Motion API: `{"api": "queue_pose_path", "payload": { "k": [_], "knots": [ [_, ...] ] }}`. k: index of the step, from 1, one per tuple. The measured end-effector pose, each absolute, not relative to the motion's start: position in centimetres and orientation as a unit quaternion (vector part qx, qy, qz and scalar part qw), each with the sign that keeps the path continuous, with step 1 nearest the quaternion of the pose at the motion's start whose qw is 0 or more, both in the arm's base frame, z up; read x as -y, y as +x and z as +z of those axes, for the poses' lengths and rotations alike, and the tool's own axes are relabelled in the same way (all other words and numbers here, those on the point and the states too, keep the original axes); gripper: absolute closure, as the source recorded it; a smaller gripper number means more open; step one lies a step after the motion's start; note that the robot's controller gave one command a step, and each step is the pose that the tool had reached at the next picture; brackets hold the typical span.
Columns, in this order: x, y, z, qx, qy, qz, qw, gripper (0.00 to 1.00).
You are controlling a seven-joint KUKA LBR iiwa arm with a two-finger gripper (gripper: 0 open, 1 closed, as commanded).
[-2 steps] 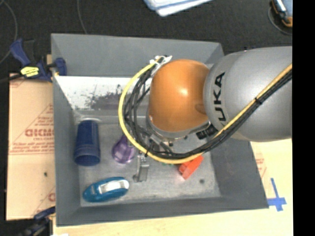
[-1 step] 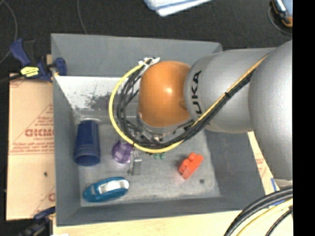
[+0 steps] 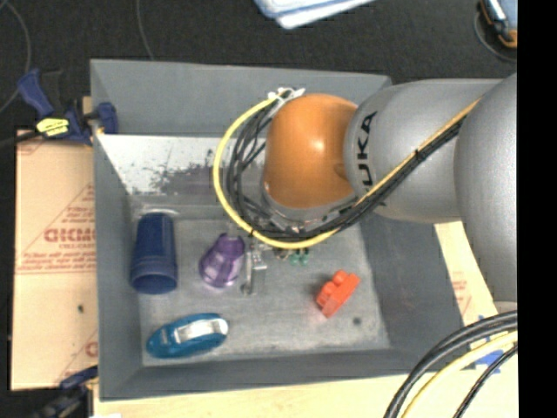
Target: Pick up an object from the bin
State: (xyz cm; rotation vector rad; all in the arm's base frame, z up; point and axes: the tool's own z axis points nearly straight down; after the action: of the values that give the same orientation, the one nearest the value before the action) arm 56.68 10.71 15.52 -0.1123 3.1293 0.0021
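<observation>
Grey bin (image 3: pixel 287 325): tool (image 3: pixel 254 273) low nr centre, just beside purple toy car (image 3: pixel 222 261); grip state can't tell.

A small purple plastic toy (image 3: pixel 222 260), rounded and lumpy with a paler lilac sheen on its upper side, lies on the floor of the grey metal bin (image 3: pixel 287 325), a little toward nine o'clock from the bin's centre. Its long axis runs roughly from seven to one o'clock. It sits just beside the gripper (image 3: pixel 253 273), at the gripper's nine o'clock; whether they touch is unclear.
</observation>
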Motion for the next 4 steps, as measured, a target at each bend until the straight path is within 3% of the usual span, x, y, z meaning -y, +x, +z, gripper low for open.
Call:
{"api": "queue_pose_path", "payload": {
  "k": [1, 2, 3, 4],
  "knots": [
    [-12.4, 56.5, 21.2, -1.000, -0.016, 0.000, -0.002, 0.00],
    [-10.7, 57.9, 13.2, -0.999, -0.046, 0.002, 0.011, 0.00],
    [-10.7, 58.0, 13.5, -0.999, -0.043, 0.002, 0.014, 0.00],
    [-11.0, 60.2, 9.8, -1.000, 0.014, 0.006, 0.019, 0.00]
  ]
}}
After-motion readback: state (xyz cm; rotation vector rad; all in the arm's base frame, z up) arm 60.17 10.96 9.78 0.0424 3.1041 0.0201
